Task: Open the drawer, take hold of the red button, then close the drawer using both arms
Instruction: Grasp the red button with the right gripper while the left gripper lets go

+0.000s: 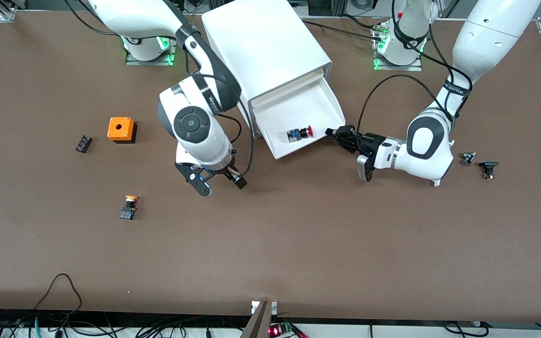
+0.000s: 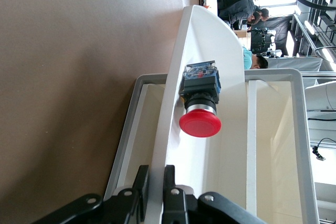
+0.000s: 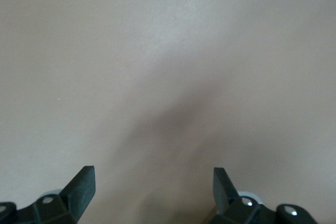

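Observation:
The white drawer [image 1: 298, 110] stands pulled out of the white cabinet [image 1: 266, 51]. The red-capped button [image 1: 300, 134] lies on its side in the drawer, near its front. My left gripper [image 1: 332, 133] is at the drawer's front corner toward the left arm's end, shut on the drawer's thin white wall. In the left wrist view the fingers [image 2: 140, 184] of my left gripper [image 2: 156, 182] clamp that wall [image 2: 173, 124], with the button [image 2: 200, 108] just past it. My right gripper [image 1: 219, 182] is open and empty over bare table beside the cabinet; the right wrist view [image 3: 155, 179] shows only tabletop.
An orange cube with a hole [image 1: 120, 129], a small black part [image 1: 83, 143] and an orange-capped button [image 1: 129, 208] lie toward the right arm's end. Two small dark parts [image 1: 468, 158] [image 1: 488, 169] lie toward the left arm's end.

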Controlling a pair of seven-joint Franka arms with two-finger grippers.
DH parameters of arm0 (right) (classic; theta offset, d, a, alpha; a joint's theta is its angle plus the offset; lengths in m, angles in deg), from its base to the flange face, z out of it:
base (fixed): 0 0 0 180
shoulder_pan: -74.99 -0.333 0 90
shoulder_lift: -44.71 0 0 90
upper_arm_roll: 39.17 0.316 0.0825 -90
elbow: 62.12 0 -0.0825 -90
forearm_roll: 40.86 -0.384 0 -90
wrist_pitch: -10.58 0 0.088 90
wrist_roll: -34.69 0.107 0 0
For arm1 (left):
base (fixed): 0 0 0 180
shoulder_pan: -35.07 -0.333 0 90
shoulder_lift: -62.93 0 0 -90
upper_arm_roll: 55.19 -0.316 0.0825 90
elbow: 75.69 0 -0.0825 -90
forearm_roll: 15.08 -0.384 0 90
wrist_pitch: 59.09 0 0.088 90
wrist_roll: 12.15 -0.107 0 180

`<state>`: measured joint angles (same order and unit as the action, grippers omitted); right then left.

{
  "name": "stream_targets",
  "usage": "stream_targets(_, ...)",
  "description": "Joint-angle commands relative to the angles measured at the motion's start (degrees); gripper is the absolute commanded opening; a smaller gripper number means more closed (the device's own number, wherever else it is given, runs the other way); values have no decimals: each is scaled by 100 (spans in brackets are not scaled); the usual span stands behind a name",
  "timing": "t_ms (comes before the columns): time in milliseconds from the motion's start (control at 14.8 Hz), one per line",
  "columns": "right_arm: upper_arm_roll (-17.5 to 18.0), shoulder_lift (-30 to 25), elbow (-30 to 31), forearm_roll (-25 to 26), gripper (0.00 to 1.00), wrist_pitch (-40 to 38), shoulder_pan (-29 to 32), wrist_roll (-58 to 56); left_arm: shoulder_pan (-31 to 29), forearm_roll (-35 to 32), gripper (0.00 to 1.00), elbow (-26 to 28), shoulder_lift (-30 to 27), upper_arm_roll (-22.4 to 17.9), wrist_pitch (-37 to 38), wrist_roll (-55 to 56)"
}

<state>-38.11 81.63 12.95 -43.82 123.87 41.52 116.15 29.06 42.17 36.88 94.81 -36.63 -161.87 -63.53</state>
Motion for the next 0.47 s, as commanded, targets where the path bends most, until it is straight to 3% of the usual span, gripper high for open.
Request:
stream_targets(0,-27,-1,-369,-21,99,-97,-238,510,-23,-258,100,-182,117,-64,-94,313)
stream_targets(270,-27,8,-563,-21,99,-88,-616,993,-164,-346,100,-270,-234,-81,204,820)
stream_targets(405,-27,43,-590,-21,99,-71,-835,1274,-173,-939,100,-620,-436,-72,503,1618)
